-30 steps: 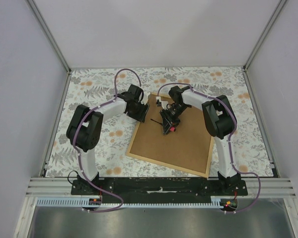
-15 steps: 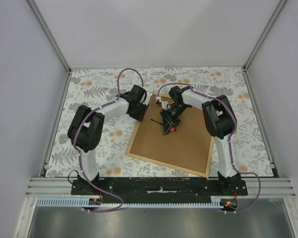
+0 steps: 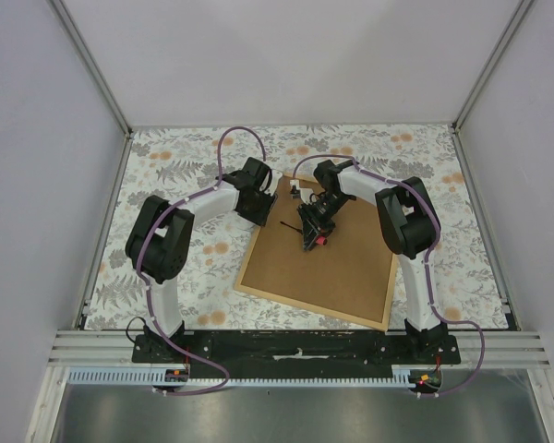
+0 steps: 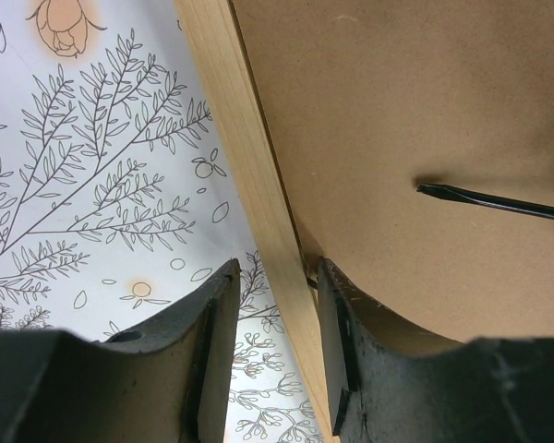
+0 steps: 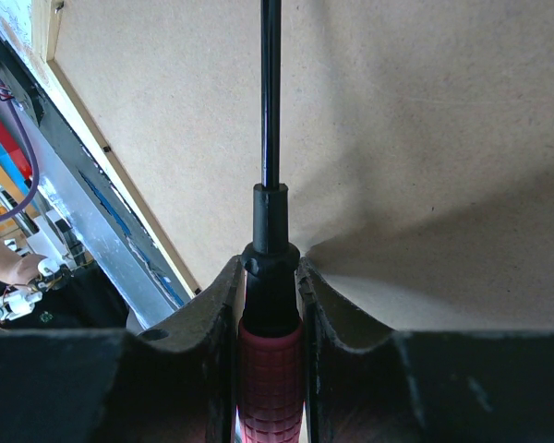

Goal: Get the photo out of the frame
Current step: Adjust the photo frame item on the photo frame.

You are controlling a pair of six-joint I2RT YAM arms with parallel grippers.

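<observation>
The frame (image 3: 337, 272) lies face down on the floral cloth, its brown backing board up. The photo is hidden beneath the board. My left gripper (image 3: 259, 209) is at the frame's left edge. In the left wrist view its jaws (image 4: 275, 277) stand apart astride the light wooden strip (image 4: 255, 166), the right finger against the strip's inner side. My right gripper (image 3: 314, 224) hovers over the board's upper part, shut on a red-handled screwdriver (image 5: 270, 369). The black blade (image 4: 499, 201) points at the left edge and rests on the board.
The floral cloth (image 3: 166, 175) covers the table left, behind and right of the frame. Metal posts (image 3: 92, 65) and grey walls enclose the cell. The frame's near corner (image 3: 384, 325) reaches close to the front rail.
The left arm shifted slightly at the frame's left edge about a second ago and its cable loop moved a little right. The right arm and screwdriver have not moved.
</observation>
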